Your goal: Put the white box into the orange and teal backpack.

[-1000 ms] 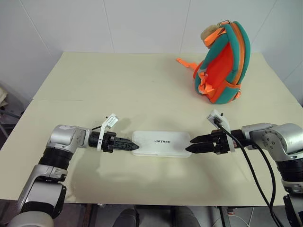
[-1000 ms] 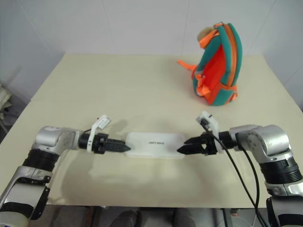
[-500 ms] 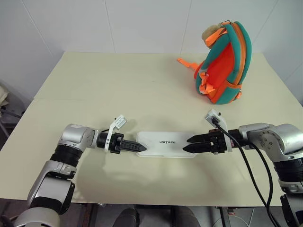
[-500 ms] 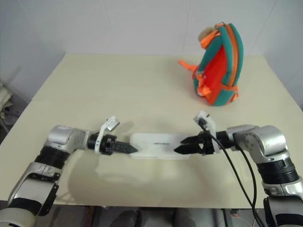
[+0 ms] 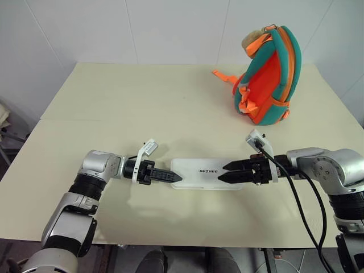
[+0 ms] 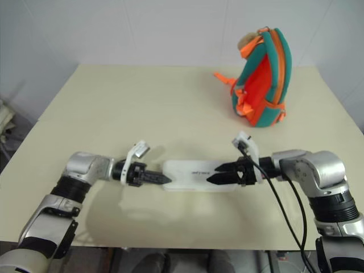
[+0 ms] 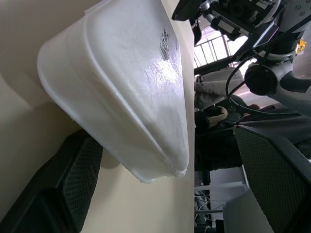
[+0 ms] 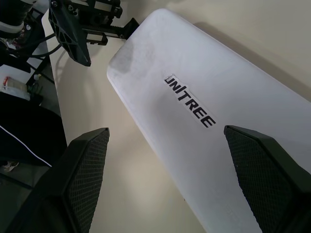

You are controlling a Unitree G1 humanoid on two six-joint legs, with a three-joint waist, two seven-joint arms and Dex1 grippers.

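The white box [image 5: 206,171] lies flat near the table's front edge, its UNITREE lettering facing up. My left gripper [image 5: 176,177] is open at the box's left end, which sits between its fingers [image 7: 73,184]. My right gripper [image 5: 222,172] is open over the box's right end, with both fingers higher than the box's top. The orange and teal backpack [image 5: 267,74] stands upright at the far right of the table, well away from both grippers, with a tan plush charm at its top.
The cream table [image 5: 142,102] stretches wide between the box and the backpack. An orange strap [image 5: 223,75] trails left from the backpack's base. A black cable [image 5: 304,210] hangs from my right wrist past the table's front edge.
My left gripper has moved right against the box's left end, and the box has slid right along the table, further under my right gripper's fingers. The right gripper has moved a little left.
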